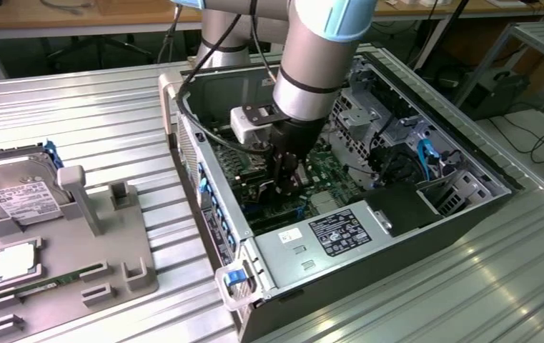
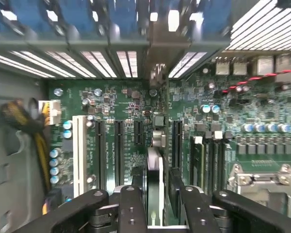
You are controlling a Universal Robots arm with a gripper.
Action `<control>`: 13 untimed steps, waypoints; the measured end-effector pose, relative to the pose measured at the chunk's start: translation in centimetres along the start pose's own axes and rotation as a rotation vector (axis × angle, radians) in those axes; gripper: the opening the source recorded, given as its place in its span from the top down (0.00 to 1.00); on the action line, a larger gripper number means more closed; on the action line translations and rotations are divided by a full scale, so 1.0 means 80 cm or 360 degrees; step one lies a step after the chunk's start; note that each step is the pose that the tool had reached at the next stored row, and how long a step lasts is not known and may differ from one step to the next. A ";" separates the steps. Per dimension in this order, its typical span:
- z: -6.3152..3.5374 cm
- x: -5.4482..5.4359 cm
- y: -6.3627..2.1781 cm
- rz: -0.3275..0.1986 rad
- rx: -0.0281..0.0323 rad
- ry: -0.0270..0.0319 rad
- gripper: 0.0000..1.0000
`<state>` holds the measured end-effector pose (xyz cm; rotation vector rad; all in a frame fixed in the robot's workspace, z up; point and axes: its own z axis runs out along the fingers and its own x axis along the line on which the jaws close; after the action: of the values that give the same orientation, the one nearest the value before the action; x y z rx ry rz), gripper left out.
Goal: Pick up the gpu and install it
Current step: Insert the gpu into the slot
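**Fingers part open around the card, deep inside the case**

The fingers of the black gripper [image 2: 154, 213] are part open around the thin flat black gpu card [image 2: 155, 182], which the wrist view shows edge-on between them, its long silvery end bracket [image 2: 157, 53] reaching to the slotted rear wall of the case. In the exterior view the gripper [image 1: 288, 187] is sunk into the open black tower computer case [image 1: 462, 182], which lies on its side on the ribbed metal surface [image 1: 91, 128], nearer its right edge in that view. The card stands on the green motherboard [image 2: 121, 104], in line with the row of black expansion slots [image 2: 117, 143]; whether its lower edge is fully seated in a slot cannot be told.

As a judgement, the card is light and stiff but fragile: the thin board would flex or crack under a sideways load, and the fan face and edge contacts should not be squeezed. A hold across the flat faces near the upper edge would be sound. The bracket is the sturdier part.

On the grey holder tray [image 1: 109, 264] near the surface's left edge rest a silver hard drive [image 1: 14, 193] and a green memory stick [image 1: 43, 282].
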<state>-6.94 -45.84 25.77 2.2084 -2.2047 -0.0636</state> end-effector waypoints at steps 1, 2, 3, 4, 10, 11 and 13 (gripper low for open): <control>-0.006 0.000 0.000 0.0000 0.00007 -0.00002 0.65; -0.011 0.000 0.000 0.0000 0.00009 0.00000 0.65; -0.017 0.000 0.001 0.0000 0.00014 -0.00002 0.65; -0.025 0.000 0.001 0.0000 0.00017 -0.00001 0.65; -0.040 -0.001 0.002 0.0000 0.00033 -0.00004 0.65; -0.041 -0.001 0.002 0.0000 0.00032 -0.00002 0.67; -0.041 -0.001 0.002 0.0000 0.00033 -0.00003 0.80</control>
<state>-6.94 -45.84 29.01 2.2098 -2.2057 -0.0615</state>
